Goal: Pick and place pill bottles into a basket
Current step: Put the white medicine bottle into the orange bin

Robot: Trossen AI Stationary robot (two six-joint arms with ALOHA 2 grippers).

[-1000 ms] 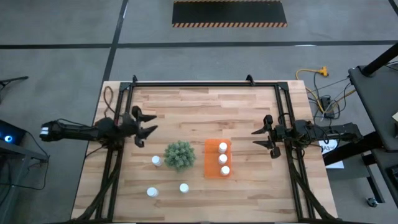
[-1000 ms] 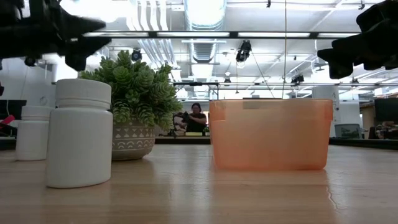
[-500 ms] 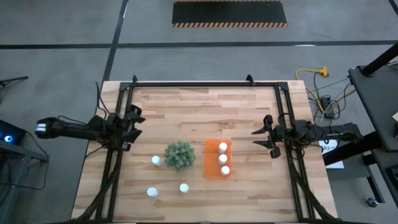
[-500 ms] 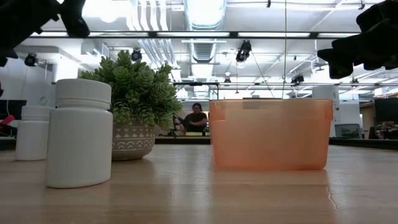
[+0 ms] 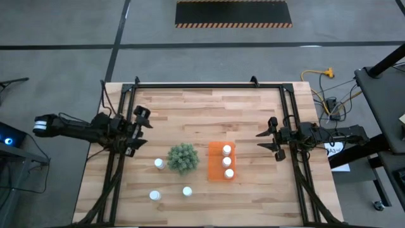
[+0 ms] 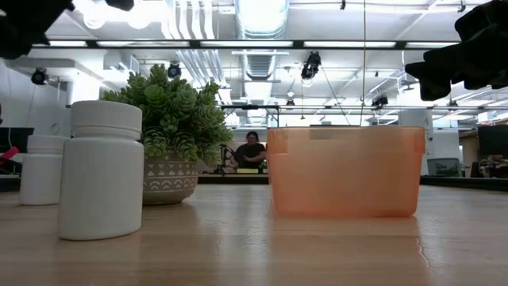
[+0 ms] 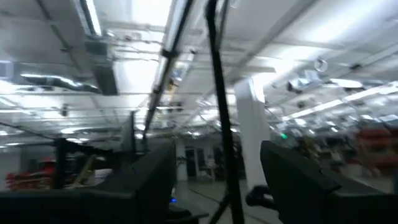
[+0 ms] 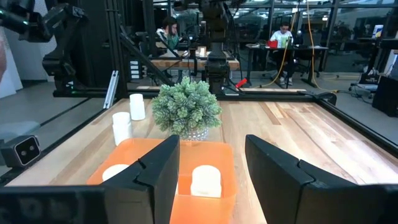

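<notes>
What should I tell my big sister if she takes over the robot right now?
Left claw: open, empty, at the table's left edge.
Right claw: looks open in its wrist view, empty, at the right edge.
Orange basket: three pill bottles in it, in one row.
Outside it: one bottle beside the plant, two nearer the front.
Left to do: put those three in the basket.

1. No word, brand, number or sign can be read in any of the views, except what looks like 'A3' in the high view.
2. A white paper [image 5: 333, 149] lies beside the right arm, just behind the right gripper [image 5: 273, 139]; it bears dark marks that look like 'A3'.
</notes>
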